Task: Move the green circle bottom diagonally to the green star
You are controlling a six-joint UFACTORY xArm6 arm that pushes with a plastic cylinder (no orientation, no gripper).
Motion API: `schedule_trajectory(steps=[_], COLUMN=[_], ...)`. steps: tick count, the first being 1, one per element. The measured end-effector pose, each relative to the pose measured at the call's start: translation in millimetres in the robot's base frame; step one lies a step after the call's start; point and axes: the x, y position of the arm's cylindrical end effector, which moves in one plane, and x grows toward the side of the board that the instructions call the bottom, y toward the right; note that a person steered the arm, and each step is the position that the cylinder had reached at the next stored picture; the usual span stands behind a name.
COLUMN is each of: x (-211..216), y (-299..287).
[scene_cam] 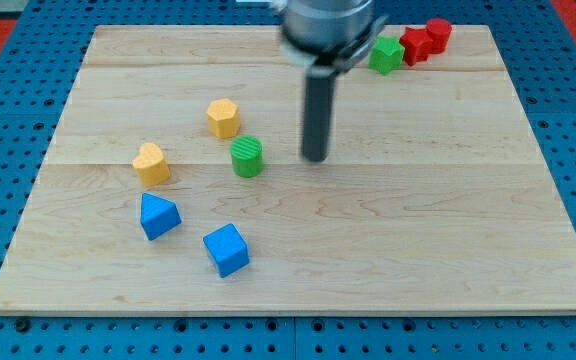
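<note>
Green circle (247, 156) sits left of the desk (448, 250) middle, far from the green star (386, 54) by the top right corner; the move looks barely begun. My tip (314, 157) is in motion just right of the circle, not touching. No pincer here, so nothing is grasped.

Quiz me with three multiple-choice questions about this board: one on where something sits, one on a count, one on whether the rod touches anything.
1. Where is the green star?
A. view's top right
B. view's bottom left
C. centre

2. How many blue blocks?
A. one
B. two
C. four

3. Is my tip touching the green circle?
A. yes, pressed against it
B. no, bare wood between
C. resting on top

Answers: 1 A, it sits beside the red blocks near the top edge. 2 B, a blue triangle-like block and a blue cube. 3 B, the tip is to the circle's right, apart.
</note>
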Motion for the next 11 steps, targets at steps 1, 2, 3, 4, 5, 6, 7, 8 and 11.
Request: schedule_trajectory(steps=[1, 2, 3, 4, 5, 6, 7, 8, 11], x=[33, -20, -53, -50, -29, -25, -20, 4, -104], y=[-90, -89, -27, 17, -1, 35, 63, 73, 156])
